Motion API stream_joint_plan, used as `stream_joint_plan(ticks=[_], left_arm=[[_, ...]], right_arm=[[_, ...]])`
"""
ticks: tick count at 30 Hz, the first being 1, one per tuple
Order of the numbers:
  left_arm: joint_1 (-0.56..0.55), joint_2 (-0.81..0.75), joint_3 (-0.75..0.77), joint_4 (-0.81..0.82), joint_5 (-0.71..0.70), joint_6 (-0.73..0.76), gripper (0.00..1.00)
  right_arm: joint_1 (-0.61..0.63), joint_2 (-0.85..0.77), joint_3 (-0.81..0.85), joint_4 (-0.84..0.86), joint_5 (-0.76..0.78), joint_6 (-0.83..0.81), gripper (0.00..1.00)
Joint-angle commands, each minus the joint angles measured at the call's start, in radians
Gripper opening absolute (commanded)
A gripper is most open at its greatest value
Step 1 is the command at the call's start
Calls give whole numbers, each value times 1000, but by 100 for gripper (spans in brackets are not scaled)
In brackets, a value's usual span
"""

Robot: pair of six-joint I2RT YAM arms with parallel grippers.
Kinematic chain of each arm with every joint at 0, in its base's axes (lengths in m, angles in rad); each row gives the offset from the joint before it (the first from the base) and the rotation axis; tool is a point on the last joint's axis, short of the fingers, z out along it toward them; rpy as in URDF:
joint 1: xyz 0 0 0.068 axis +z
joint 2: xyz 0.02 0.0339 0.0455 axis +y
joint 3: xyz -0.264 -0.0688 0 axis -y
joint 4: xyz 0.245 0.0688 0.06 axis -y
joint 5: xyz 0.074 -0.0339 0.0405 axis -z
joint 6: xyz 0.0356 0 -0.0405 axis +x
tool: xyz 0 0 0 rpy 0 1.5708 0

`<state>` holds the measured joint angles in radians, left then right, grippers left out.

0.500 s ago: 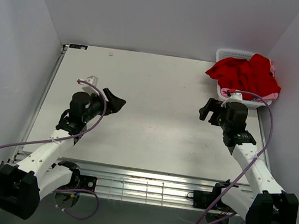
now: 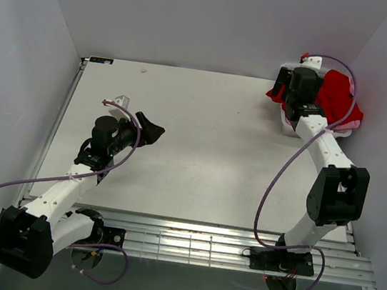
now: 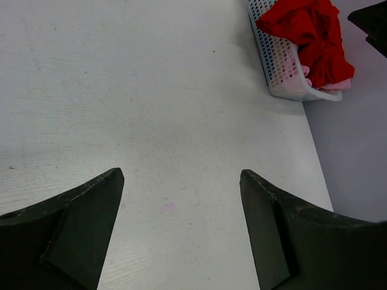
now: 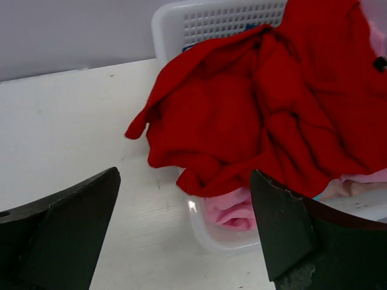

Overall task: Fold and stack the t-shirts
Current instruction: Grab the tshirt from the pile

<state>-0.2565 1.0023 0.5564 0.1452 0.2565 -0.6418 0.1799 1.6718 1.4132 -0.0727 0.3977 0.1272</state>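
Observation:
A bright red t-shirt [image 2: 339, 97] lies crumpled over the white lattice basket [image 2: 287, 121] at the table's back right corner and spills over its left rim. A pink t-shirt [image 4: 233, 214] shows under the red t-shirt [image 4: 254, 115] inside the basket [image 4: 221, 21]. My right gripper [image 2: 281, 85] hovers open at the basket's left corner. In the right wrist view its gripper [image 4: 184, 181] frames the red hem and the pink cloth, holding nothing. My left gripper [image 2: 149, 130] hangs open over the bare left half of the table, far from the shirts. In its wrist view that gripper [image 3: 181, 175] is empty.
The white table [image 2: 201, 139] is walled in on three sides by pale panels. The basket [image 3: 278, 66] sits tight against the right wall. A metal rail [image 2: 187, 241] runs along the near edge between the arm bases. Purple cables loop from both arms.
My right arm has stretched from mid-table out to the basket at the back right, gripper still open. The left arm has barely moved.

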Motion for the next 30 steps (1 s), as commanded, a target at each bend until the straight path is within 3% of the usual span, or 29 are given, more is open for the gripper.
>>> stream_joint_plan(ticks=[1, 9, 14, 21, 22, 23, 25, 30], left_arm=[[0, -21, -6, 34, 4, 37, 88], [0, -10, -19, 45, 3, 59, 88], [0, -1, -27, 63, 0, 59, 88], [0, 10, -32, 71, 7, 48, 88], [0, 9, -33, 71, 6, 47, 88], [0, 6, -38, 74, 6, 45, 88], [0, 2, -42, 74, 6, 45, 88], [0, -11, -59, 73, 9, 36, 88]], right_arm=[[-5, 107, 145, -29, 191, -107, 93], [-25, 354, 338, -82, 253, -204, 97], [-26, 404, 336, -98, 210, -195, 98], [-26, 394, 326, -116, 155, -186, 51], [-26, 385, 326, -121, 153, -181, 29], [-25, 379, 323, -122, 148, -178, 16], [-26, 359, 320, -127, 132, -173, 11], [-26, 329, 366, -193, 50, -155, 11]])
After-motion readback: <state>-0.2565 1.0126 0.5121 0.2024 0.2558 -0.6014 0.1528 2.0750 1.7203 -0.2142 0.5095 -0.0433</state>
